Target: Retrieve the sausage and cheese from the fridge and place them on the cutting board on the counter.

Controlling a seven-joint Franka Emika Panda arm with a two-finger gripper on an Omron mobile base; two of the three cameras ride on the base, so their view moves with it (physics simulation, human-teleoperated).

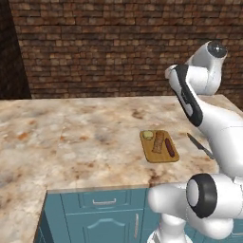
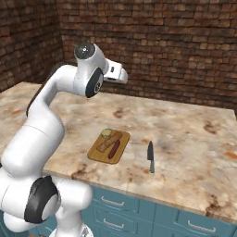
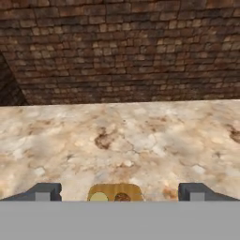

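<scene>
Board: we see the cutting board (image 1: 160, 147), a small light-brown wooden rectangle with rounded corners, lying flat near the front edge of the counter (image 1: 71, 137).
Sausage: the sausage (image 1: 169, 148), short, dark red-brown, rounded ends, lies on the board beside a longer tan-brown strip (image 1: 158, 142).
Cheese: we take the pale yellow-green round piece (image 1: 148, 135) at the board's far end for cheese, but it's too small to be sure.
Knife: a dark knife (image 2: 151, 157) lies just right of the board, apart from it.
Gripper: the gripper (image 3: 120, 193) hangs above the counter, fingers spread wide, nothing between them.
Surface: mottled beige-and-rust stone over teal drawer cabinets (image 2: 139, 213).
Room: dark brick wall (image 3: 120, 47) behind.
</scene>
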